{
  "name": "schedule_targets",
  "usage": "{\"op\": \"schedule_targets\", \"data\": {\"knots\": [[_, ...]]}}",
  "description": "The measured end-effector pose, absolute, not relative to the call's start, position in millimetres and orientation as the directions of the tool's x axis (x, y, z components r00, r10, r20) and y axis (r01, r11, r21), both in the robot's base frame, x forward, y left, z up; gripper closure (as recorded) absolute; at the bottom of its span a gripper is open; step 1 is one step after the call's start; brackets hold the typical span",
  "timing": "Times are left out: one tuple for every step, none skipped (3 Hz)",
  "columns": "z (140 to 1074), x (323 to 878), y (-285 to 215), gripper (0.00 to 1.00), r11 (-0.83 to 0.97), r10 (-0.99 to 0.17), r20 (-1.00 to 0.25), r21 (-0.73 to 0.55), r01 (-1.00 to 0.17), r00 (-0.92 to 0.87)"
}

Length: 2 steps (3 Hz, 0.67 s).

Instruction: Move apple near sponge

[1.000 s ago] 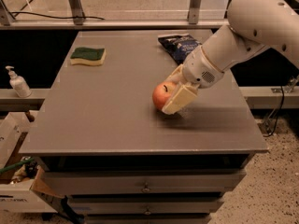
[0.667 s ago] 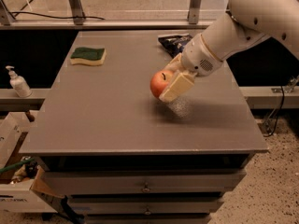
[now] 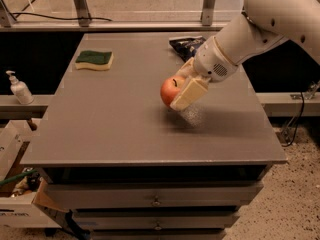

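Grey surface [image 3: 100,134] spread wide under everything, with drawers [image 3: 155,201] below the front edge and speckled floor [image 3: 300,184] off to the right. Leaves open room across the whole left half and along the front edge; carries only the sponge [image 3: 94,60] near the far left corner and a dark chip bag [image 3: 186,46] near the far edge, right of centre. Beyond the left edge, on a lower ledge [image 3: 35,105], a white pump bottle [image 3: 19,89]; lower still, a cardboard box [image 3: 15,204]. Over the middle-right of the surface, the tool [image 3: 176,90] at the end of a thick white arm [image 3: 260,24] reaching in from the upper right. Clenched on the apple [image 3: 167,90], one pale finger across its near right side, the other behind it. Held clear of the surface, with a soft shadow beneath and to the right. Red-orange, round, glossy, with a short dark stem on top. Well apart from the sponge, bare surface between the two; nearer the chip bag, not touching it.
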<state>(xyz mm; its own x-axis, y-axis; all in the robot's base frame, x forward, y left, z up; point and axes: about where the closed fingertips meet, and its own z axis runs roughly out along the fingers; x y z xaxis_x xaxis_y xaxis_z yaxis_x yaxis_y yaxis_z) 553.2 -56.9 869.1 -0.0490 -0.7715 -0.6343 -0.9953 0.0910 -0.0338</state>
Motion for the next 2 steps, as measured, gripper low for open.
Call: {"op": "schedule_targets", "data": {"knots": [[863, 565, -56, 1.00, 0.163, -0.744, -0.661, -0.039, -0.986, -0.097], [853, 608, -51, 1.00, 0.298, -0.676, -0.715, -0.045, -0.953, -0.178]]}}
